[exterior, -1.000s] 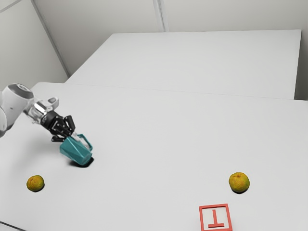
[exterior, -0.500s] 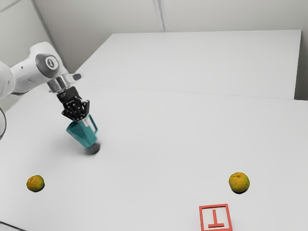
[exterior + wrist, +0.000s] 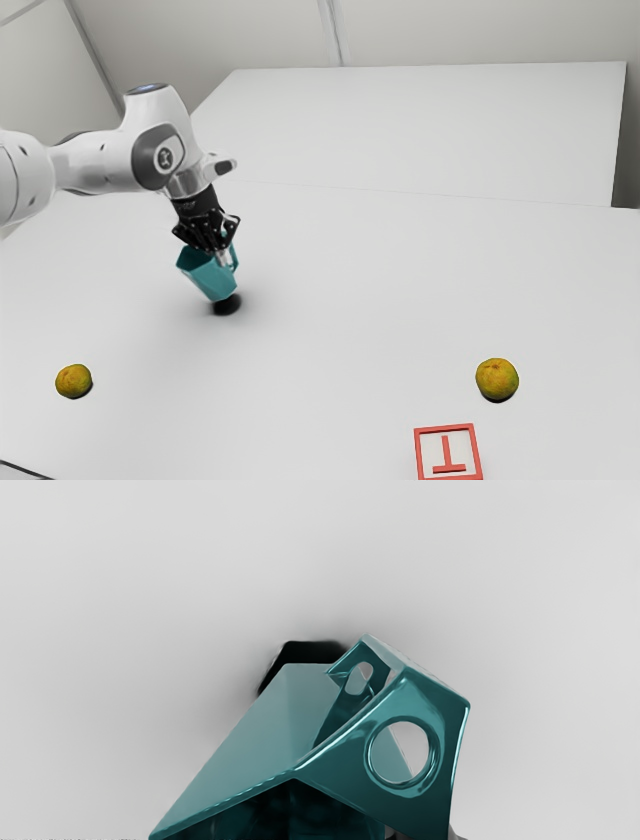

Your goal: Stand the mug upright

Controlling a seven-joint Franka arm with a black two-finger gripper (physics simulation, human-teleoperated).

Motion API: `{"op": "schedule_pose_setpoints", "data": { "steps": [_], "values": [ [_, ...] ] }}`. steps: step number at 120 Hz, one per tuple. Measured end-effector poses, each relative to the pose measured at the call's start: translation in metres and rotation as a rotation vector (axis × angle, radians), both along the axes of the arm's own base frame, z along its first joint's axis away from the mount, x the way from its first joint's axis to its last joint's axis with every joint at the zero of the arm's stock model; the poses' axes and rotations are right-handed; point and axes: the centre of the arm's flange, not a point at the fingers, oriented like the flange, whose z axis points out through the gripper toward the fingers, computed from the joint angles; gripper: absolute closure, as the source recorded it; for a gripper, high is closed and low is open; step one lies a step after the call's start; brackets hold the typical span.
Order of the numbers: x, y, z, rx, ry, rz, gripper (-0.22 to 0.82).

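In the exterior view the mug (image 3: 208, 275) hangs aslant from the fingers (image 3: 223, 257), its mouth tipped up toward the view's left and its base aimed down toward the view's right, close over the desk (image 3: 330, 330). A dark shadow (image 3: 227, 304) lies just below the base, which suggests the mug is carried rather than resting, though whether its lowest edge brushes the surface I cannot tell. The fingers appear closed on the mug near its rim, on the handle (image 3: 235, 259) side; a hold up there likely serves to keep the base free to meet the desk first. The two orange fruits, one toward the view's left (image 3: 73, 381) and one toward its right (image 3: 497, 380), and the red square marker (image 3: 448, 453) all lie well apart from the mug, so they should not hinder setting it down. In the wrist view the mouth is nearest the hand and the base farther off, by the shadow, while the handle, with a round opening through it, stands out from the wall. That order, mouth near and base away, suits an upright landing, but the lean is not yet right: the mug probably needs levelling until its base sits flat before the grip lets go, or it could topple.
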Motion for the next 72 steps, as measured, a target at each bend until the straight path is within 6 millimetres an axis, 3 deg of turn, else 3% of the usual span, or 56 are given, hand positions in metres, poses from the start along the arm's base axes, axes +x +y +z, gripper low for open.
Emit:
{"op": "schedule_pose_setpoints", "data": {
  "steps": [14, 67, 72],
  "values": [
    [-0.001, -0.011, -0.007, 0.001, 0.005, 0.047, 0.78],
    [0.008, -0.012, -0.046, 0.0, 0.055, 0.198, 0.78],
    [0.009, -0.013, -0.047, 0.001, 0.055, 0.204, 0.71]
  ]
}}
